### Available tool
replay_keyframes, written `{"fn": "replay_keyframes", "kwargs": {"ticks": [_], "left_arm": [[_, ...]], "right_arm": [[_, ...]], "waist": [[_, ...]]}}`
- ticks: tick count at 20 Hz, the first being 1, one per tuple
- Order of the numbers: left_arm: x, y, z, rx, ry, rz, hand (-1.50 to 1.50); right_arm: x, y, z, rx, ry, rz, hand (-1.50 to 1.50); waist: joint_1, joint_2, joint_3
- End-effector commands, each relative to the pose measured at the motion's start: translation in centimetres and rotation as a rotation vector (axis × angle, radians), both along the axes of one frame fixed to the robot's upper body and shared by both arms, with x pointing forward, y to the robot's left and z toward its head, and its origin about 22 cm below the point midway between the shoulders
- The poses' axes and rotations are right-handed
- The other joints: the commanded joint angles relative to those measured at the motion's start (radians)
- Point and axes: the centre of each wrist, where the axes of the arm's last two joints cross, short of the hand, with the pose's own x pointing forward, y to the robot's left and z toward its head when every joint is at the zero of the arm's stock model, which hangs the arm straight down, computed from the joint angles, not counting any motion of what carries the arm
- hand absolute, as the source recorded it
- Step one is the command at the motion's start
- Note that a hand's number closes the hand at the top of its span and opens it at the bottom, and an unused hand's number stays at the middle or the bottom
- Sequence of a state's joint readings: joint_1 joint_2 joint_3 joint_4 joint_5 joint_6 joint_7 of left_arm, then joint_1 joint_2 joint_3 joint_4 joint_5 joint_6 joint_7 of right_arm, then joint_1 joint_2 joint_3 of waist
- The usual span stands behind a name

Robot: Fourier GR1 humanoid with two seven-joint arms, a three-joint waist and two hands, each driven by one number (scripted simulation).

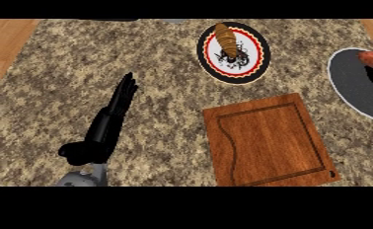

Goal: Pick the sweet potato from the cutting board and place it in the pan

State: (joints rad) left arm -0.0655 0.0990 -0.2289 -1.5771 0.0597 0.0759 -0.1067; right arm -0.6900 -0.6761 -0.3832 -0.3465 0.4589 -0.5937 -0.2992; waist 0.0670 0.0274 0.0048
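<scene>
Resting left hand [109, 122] lower left, fingers straight, pressed together, holding nothing. Cutting board [266, 139] bare lower right. Bread roll [226, 39] on plate [251, 72], top center. Pan [348, 82] right edge.

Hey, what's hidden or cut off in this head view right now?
- Right hand: only a bit of its fingers shows at the right edge.
- Pan: cut by the right edge; only a reddish sliver shows of what lies in it.
- Left hand: seen edge-on, palm hidden.
- Cutting board: bare; lower edge meets the frame.
</scene>
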Motion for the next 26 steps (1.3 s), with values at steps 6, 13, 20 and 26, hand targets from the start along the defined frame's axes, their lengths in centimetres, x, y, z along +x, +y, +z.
{"fn": "replay_keyframes", "kwargs": {"ticks": [6, 13, 20, 26], "left_arm": [[0.1, -0.7, -0.1, 0.0, -0.009, -0.026, 0.0], [0.2, 0.7, 0.0, -0.012, 0.002, -0.013, 0.0], [-0.6, 1.3, -0.4, 0.005, 0.014, 0.027, 0.0], [0.3, 0.1, -0.2, -0.014, 0.021, 0.029, 0.0]], "right_arm": [[0.4, -0.2, -0.1, 0.25, 0.283, 0.198, -1.5], [1.4, -0.1, 1.7, 0.302, -0.04, 0.238, -1.5], [-1.5, -2.5, 0.2, 0.45, -0.199, 0.248, -1.5], [-4.5, -6.4, 2.0, 0.628, -0.22, 0.385, -1.5]], "waist": [[0.023, 0.009, 0.004], [0.001, 0.003, 0.005], [-0.022, -0.009, 0.002], [-0.039, -0.013, 0.0]]}}
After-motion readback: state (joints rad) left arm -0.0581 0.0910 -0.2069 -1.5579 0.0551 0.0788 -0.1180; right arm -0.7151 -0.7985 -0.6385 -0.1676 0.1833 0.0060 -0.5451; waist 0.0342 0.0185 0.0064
